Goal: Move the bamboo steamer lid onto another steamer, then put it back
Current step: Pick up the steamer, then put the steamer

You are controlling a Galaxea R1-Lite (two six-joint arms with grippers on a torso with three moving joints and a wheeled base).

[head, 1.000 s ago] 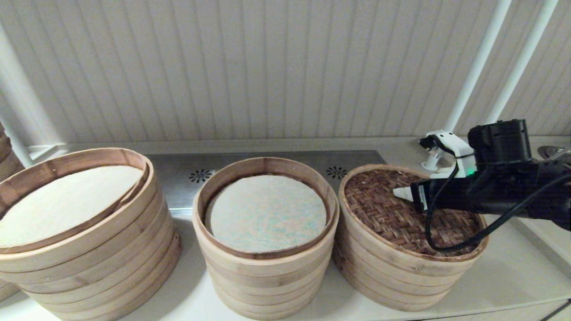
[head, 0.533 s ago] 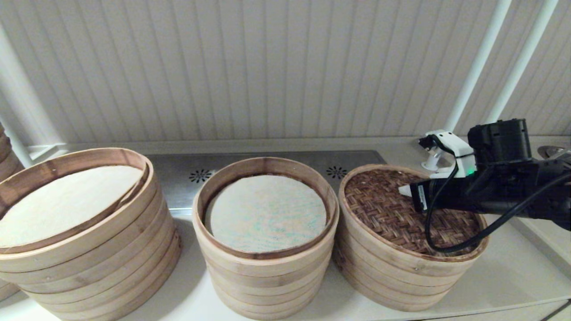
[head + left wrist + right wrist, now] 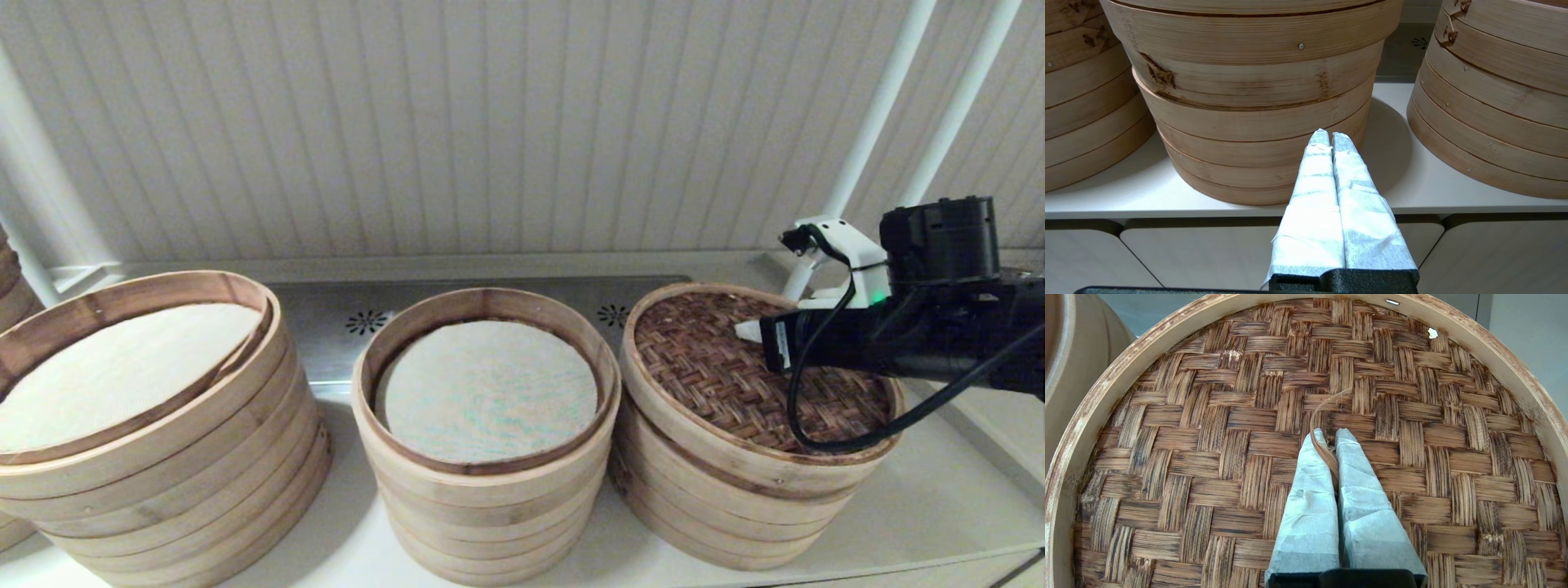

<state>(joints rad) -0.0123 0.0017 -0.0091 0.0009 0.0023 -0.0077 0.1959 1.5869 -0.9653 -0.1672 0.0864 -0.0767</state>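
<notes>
The bamboo steamer lid (image 3: 718,384) (image 3: 1208,437), dark herringbone weave in a pale hoop, hangs slightly lifted and tilted over the low right stack, the other steamer (image 3: 718,523), hiding its liner. My right gripper (image 3: 744,330) (image 3: 1329,437) reaches in from the right over the lid's centre. It is shut on the lid's thin bamboo handle strip (image 3: 1318,416). My left gripper (image 3: 1329,136) is shut on nothing, low before the counter's front edge, and is out of the head view.
The taller same-width stack (image 3: 486,490) with a bluish-flecked liner (image 3: 488,388) stands in the middle, touching the right stack. A much wider stack (image 3: 163,457) sits at the left. White poles stand back right; a steel vent panel (image 3: 522,306) lies behind.
My right gripper has risen, taking the lid with it. The lid now sits higher than before, with a dark gap between its hoop and the right stack's top ring.
</notes>
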